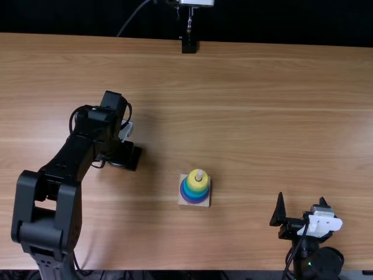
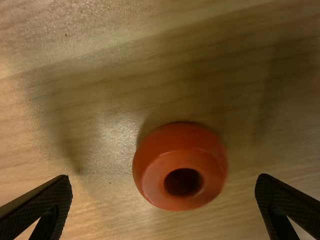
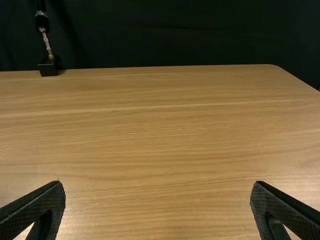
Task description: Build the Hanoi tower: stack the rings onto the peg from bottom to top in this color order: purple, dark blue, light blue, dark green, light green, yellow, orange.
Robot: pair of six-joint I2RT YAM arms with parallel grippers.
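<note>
The left gripper (image 1: 127, 156) is low over the table's left part. In the left wrist view, the left gripper (image 2: 164, 182) is open, and an orange ring (image 2: 155, 173) lies on the wood between and beyond its fingers, touching neither. On a square base (image 1: 204, 204) near the table's middle stands the peg (image 1: 199, 174), its tip poking out of a yellow ring (image 1: 197, 184). Under the yellow are greenish and blue rings, with a purple ring (image 1: 197, 201) lowest. At the right front, the right gripper (image 1: 302, 198) is open; the right gripper (image 3: 158, 183) holds nothing in the right wrist view.
A black stand (image 1: 189, 45) rises at the table's far edge. Bare wooden table (image 1: 262, 116) lies beyond the stack and between the two arms. The ring stack is to the right of the left gripper.
</note>
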